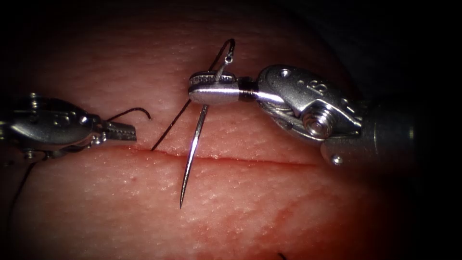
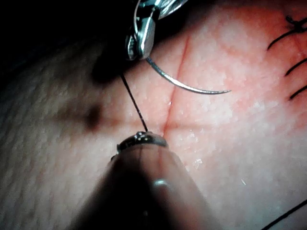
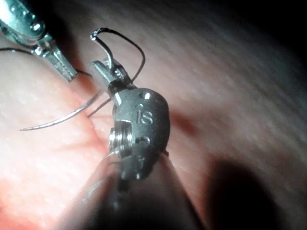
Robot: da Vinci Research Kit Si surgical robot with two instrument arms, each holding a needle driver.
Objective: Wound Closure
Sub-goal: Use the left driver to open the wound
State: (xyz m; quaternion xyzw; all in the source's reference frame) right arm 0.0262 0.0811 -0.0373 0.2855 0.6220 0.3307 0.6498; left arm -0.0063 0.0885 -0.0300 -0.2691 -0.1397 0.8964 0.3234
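Note:
My right tool [image 1: 211, 84] comes in from the right, jaws shut on the curved needle [image 1: 192, 149] close to its thread end. The needle hangs free above the tissue [image 1: 120, 202], crossing the cut [image 1: 250, 160], its point over the near side. Black thread [image 1: 168, 127] runs from the needle's tail down into the tissue at the cut's left end. My left tool [image 1: 122, 131] lies at the left just above the cut, jaws shut and empty, a short curled thread end [image 1: 139, 110] behind them. The left wrist view shows the needle [image 2: 182, 85] and thread [image 2: 134, 103]; the right wrist view shows the right jaws [image 3: 108, 72] gripping the needle [image 3: 57, 120].
Several dark finished stitches [image 2: 288, 40] cross the tissue beyond the needle. Red fluid [image 1: 284, 216] stains the near side of the tissue. Another strand of thread [image 1: 19, 192] trails off below the left tool.

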